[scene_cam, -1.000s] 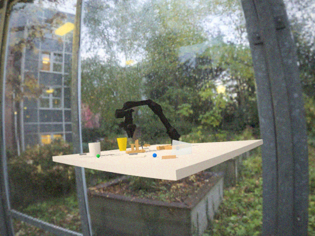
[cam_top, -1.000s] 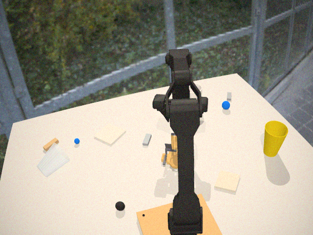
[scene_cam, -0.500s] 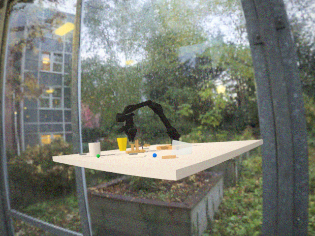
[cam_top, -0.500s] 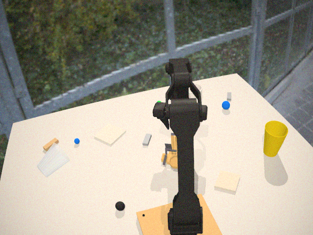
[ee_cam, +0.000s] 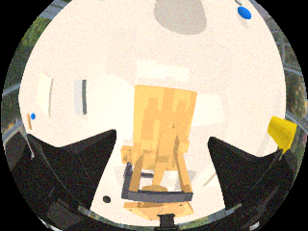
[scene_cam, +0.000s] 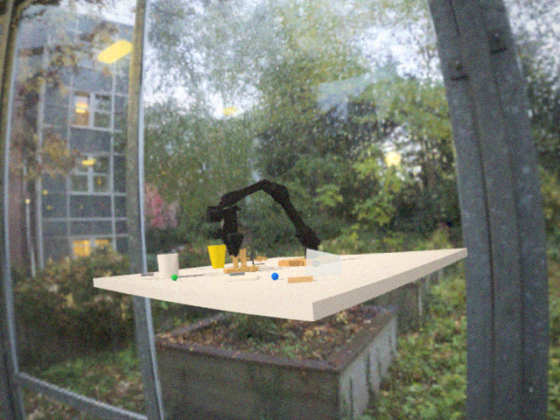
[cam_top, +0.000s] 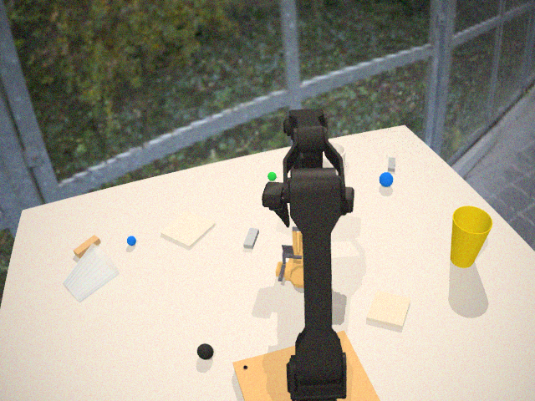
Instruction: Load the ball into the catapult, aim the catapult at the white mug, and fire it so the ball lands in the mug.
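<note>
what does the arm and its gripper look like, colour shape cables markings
A single arm in matte dark charcoal, almost black, built of chunky rounded-block links with bulky cylindrical joint housings. No cables, labels or markings are visible. The gripper has two dark wedge-shaped fingers tapering to points. The arm stands on a flat tan base plate bearing one small black dot.

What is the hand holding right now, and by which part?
Nothing. The hand is open, fingers spread apart above the wooden catapult, gripping no part of it.
</note>
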Robot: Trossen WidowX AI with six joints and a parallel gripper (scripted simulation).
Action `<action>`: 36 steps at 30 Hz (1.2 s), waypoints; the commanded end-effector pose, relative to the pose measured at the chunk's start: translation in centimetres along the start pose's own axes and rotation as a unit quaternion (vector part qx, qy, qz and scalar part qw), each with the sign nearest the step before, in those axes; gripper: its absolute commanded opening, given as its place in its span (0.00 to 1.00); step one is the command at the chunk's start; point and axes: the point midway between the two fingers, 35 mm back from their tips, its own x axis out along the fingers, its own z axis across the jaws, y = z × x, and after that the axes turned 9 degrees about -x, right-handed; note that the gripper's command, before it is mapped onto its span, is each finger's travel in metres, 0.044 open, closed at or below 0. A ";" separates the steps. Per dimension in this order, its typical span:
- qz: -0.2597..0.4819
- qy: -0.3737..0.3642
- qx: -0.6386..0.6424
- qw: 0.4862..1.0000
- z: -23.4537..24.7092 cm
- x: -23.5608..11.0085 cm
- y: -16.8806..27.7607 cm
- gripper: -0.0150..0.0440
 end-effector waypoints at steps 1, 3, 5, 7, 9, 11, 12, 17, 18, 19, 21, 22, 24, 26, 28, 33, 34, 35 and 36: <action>0.002 0.002 0.002 1.000 -0.1 0.8 0.1 1.00; 0.002 0.002 0.002 1.000 -0.1 1.2 0.1 1.00; 0.002 0.002 0.002 1.000 -0.1 1.5 0.1 1.00; 0.002 0.002 0.002 1.000 -0.1 1.8 0.1 1.00; 0.002 0.002 0.002 1.000 -0.1 2.1 0.1 1.00; 0.002 0.002 0.002 1.000 -0.1 2.5 0.1 1.00; 0.002 0.002 0.002 1.000 -0.1 2.6 0.1 1.00; 0.002 0.002 0.002 1.000 -0.1 3.4 0.2 1.00; 0.002 0.002 0.002 1.000 -0.1 3.6 0.2 1.00; 0.002 0.002 0.002 1.000 -0.1 3.7 0.2 1.00; 0.002 0.002 0.002 1.000 -0.1 3.8 0.2 1.00; 0.002 0.002 0.002 1.000 -0.1 3.8 0.2 1.00; 0.001 0.000 0.000 1.000 -0.1 3.5 0.1 0.96; 0.001 0.000 0.000 1.000 -0.1 3.5 0.1 0.87; 0.001 0.000 0.000 1.000 -0.1 3.5 0.1 0.78; 0.001 0.000 0.000 1.000 -0.1 3.5 0.1 0.56; 0.001 0.000 0.000 1.000 -0.1 3.5 0.1 0.51; 0.001 0.000 0.000 1.000 -0.1 3.5 0.1 0.47; 0.001 0.000 0.000 1.000 -0.1 3.5 0.1 0.45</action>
